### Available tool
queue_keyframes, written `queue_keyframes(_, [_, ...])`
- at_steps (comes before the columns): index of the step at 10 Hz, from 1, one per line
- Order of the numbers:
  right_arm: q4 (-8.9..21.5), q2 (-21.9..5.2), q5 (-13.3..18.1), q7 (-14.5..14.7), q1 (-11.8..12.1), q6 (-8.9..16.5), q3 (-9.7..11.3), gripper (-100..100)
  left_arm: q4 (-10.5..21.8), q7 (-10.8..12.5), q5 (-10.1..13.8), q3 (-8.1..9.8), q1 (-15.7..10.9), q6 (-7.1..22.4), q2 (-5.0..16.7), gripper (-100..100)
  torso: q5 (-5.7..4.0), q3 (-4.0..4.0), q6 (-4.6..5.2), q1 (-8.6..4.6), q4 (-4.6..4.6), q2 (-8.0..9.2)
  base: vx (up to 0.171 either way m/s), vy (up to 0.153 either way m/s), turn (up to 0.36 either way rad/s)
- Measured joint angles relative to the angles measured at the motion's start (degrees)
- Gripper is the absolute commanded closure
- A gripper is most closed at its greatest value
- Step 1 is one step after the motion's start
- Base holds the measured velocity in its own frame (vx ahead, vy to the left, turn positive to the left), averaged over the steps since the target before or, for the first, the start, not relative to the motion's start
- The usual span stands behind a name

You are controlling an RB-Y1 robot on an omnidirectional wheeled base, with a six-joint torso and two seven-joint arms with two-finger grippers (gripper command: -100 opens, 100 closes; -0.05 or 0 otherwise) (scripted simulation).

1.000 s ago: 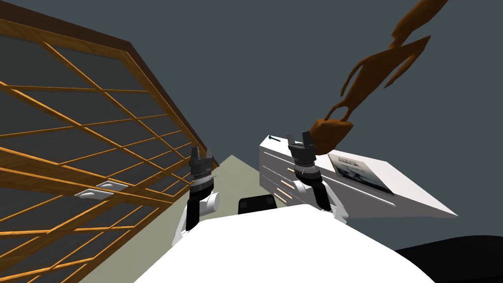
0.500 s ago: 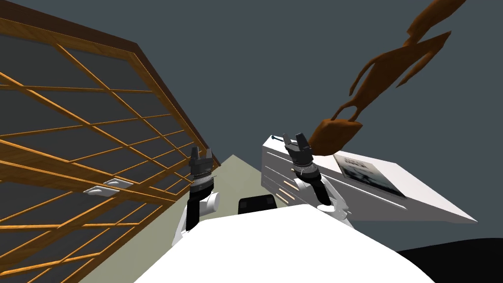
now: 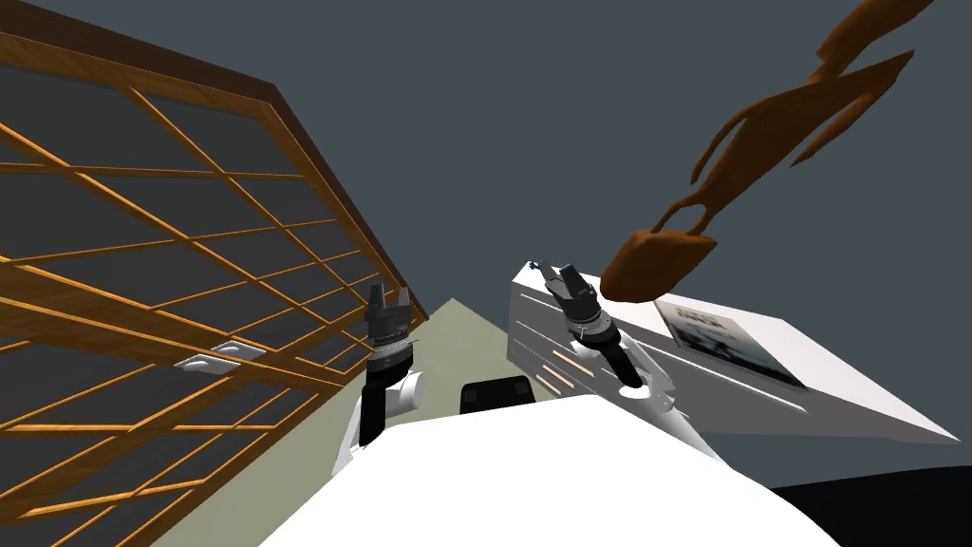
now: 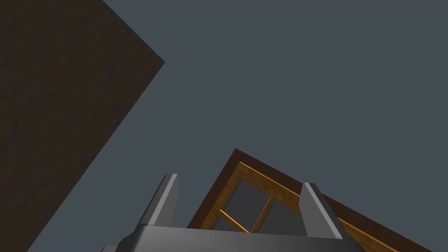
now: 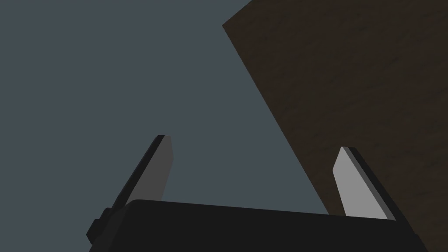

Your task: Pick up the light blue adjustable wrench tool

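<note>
Pale blue-green against white, the adjustable wrench lies at the far corner of the top of a white chest of drawers, on the end nearest the wooden lattice window. The right hand is raised in front of me, still short of that same corner and the tool, with its fingers spread wide and nothing between them. The left hand is raised off to the window side, also open and empty. The step in hand looks like the reach, with no grasp made yet. The next move likely calls for tipping the right hand down, setting its fingers across the wrench's handle, then closing, while keeping the forearm off the brown sculpture near it.
</note>
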Motion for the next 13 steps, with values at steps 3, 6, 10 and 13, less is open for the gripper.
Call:
queue_keyframes(3, [1.36,-4.47,1.19,-0.22,-1.77,-1.89,0.37,-100,0.00,0.00,0.00,0.00,0.00,0.00,0.00,0,0.00,0.00,0.01,0.00,0.00,0.00,0.008,0.040,0.033])
queue_keyframes(6, [2.81,-9.68,2.38,-0.73,-3.40,-4.17,0.28,-100,0.00,0.00,0.00,0.00,0.00,0.00,0.00,0,0.00,0.00,0.00,0.00,0.00,0.00,0.006,0.033,0.028])
queue_keyframes(10, [5.40,-16.77,3.85,-1.28,-5.64,-7.02,0.28,-100,0.00,0.00,0.00,0.00,0.00,0.00,0.00,0,0.01,-0.02,0.00,0.04,-0.01,-0.04,0.014,0.041,0.037])
queue_keyframes(13, [7.71,-22.22,4.67,-1.85,-7.29,-9.03,0.16,-100,0.00,0.00,0.00,0.00,0.00,0.00,0.00,0,0.00,-0.03,0.02,-0.02,-0.01,-0.05,0.018,0.027,0.028])
